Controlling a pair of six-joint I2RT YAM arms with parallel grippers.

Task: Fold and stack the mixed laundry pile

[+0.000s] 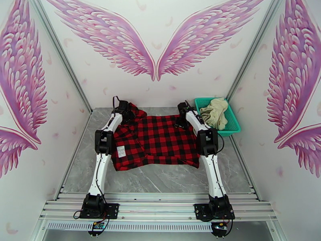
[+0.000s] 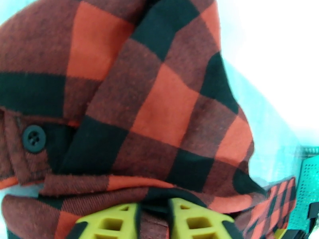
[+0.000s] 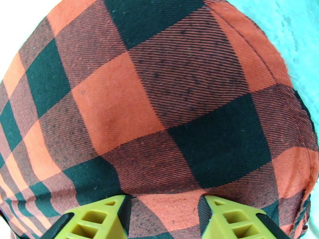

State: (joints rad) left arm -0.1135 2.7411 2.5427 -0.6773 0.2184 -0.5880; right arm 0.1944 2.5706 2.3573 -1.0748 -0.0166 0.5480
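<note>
The red-and-black check shirt (image 1: 156, 141) lies spread flat on the grey table between my two arms, its white label (image 1: 120, 151) near the left arm. My left gripper (image 1: 125, 106) is at the shirt's far left corner. In the left wrist view its yellow fingers (image 2: 107, 222) stand close together with a fold of shirt (image 2: 159, 108) pinched between them. My right gripper (image 1: 183, 107) is at the far right corner. Its fingers (image 3: 95, 222) stand wider apart with shirt cloth (image 3: 159, 116) between them; a grip is unclear. The cream cloth (image 1: 214, 111) lies bunched in the basket.
A teal mesh basket (image 1: 234, 125) stands at the back right of the table, close to my right arm; its edge (image 2: 309, 184) also appears in the left wrist view. Bare grey tabletop (image 1: 160, 177) lies in front of the shirt. Walls close in on three sides.
</note>
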